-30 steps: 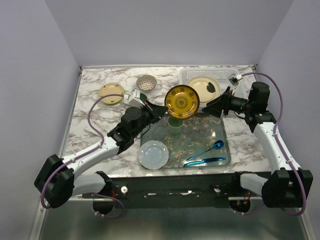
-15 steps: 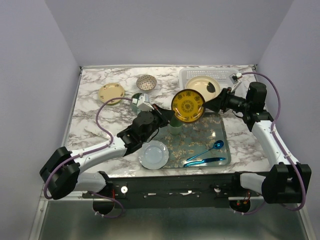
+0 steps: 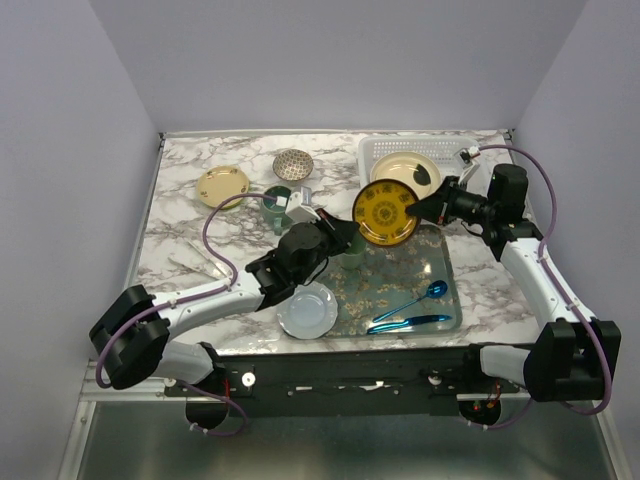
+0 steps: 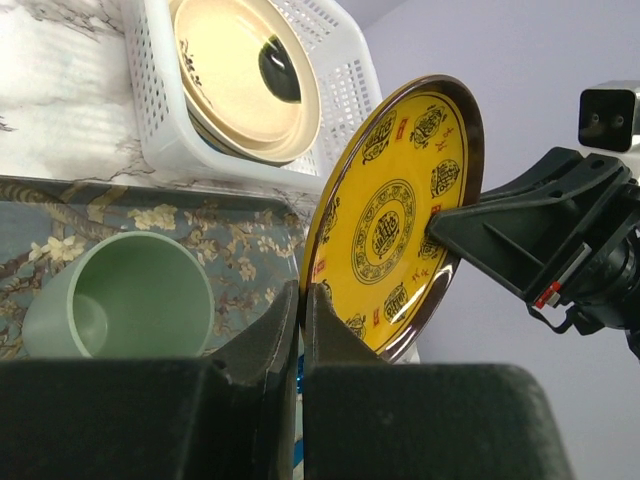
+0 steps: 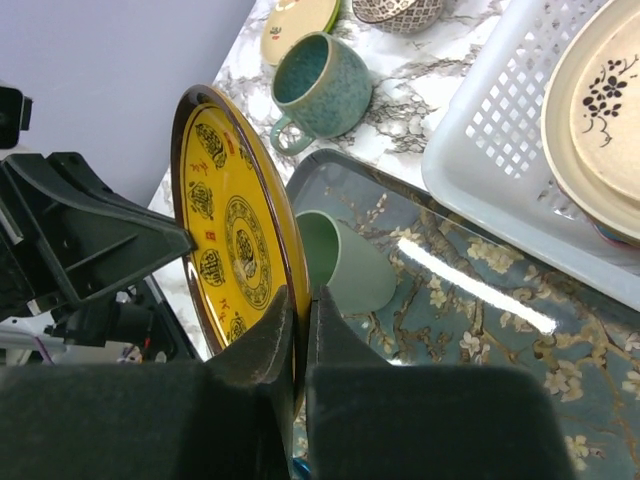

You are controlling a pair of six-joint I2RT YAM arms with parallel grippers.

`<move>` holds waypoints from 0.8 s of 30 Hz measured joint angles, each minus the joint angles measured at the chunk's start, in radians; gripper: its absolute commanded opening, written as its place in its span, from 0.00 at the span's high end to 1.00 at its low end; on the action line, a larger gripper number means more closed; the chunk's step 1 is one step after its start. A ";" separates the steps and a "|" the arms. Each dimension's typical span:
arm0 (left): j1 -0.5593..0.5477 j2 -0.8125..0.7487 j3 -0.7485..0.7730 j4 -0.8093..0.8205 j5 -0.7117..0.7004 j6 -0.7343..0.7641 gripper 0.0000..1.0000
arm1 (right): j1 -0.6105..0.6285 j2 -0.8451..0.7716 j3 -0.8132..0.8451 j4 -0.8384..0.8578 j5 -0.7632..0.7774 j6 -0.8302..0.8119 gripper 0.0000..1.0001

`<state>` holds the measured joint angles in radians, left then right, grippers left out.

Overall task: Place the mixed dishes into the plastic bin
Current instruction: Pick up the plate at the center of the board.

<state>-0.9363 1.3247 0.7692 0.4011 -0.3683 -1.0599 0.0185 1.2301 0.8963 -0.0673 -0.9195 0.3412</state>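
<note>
An amber-yellow plate (image 3: 385, 212) stands on edge in the air above the tray, held from both sides. My left gripper (image 3: 352, 234) is shut on its lower left rim (image 4: 395, 225), and in the left wrist view the gripper (image 4: 302, 290) pinches the edge. My right gripper (image 3: 413, 208) is shut on the opposite rim, where in the right wrist view the gripper (image 5: 302, 295) clamps the plate (image 5: 235, 230). The white plastic bin (image 3: 375, 152) sits at the back right with a cream plate (image 3: 408, 175) inside. A dark teal mug (image 3: 280, 197), a speckled bowl (image 3: 293, 164) and a cream plate (image 3: 223, 185) rest on the marble.
The blue-teal tray (image 3: 440, 270) printed with blossoms lies under the held plate. On it are a pale green cup (image 3: 350, 245), a light blue plate (image 3: 308, 309) and blue cutlery (image 3: 410, 302). The bin's wall (image 5: 500, 120) is just beyond the tray's far edge.
The left arm has carried the yellow plate rightward toward the right arm. The right gripper, open earlier, has shut on the plate's rim.
</note>
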 measured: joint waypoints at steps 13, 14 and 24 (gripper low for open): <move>0.003 -0.061 -0.019 0.031 0.017 0.129 0.18 | -0.001 0.005 0.000 -0.011 0.024 -0.023 1.00; 0.009 -0.073 -0.026 0.034 0.027 0.141 0.16 | -0.003 0.008 0.000 -0.012 0.021 -0.027 1.00; 0.104 -0.206 -0.136 -0.006 0.101 0.241 0.01 | -0.044 0.040 0.002 -0.043 -0.010 -0.066 1.00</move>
<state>-0.8322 1.1187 0.6331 0.3950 -0.2672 -0.8192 -0.0257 1.2701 0.8986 -0.1101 -0.9295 0.2749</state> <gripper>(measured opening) 0.954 0.029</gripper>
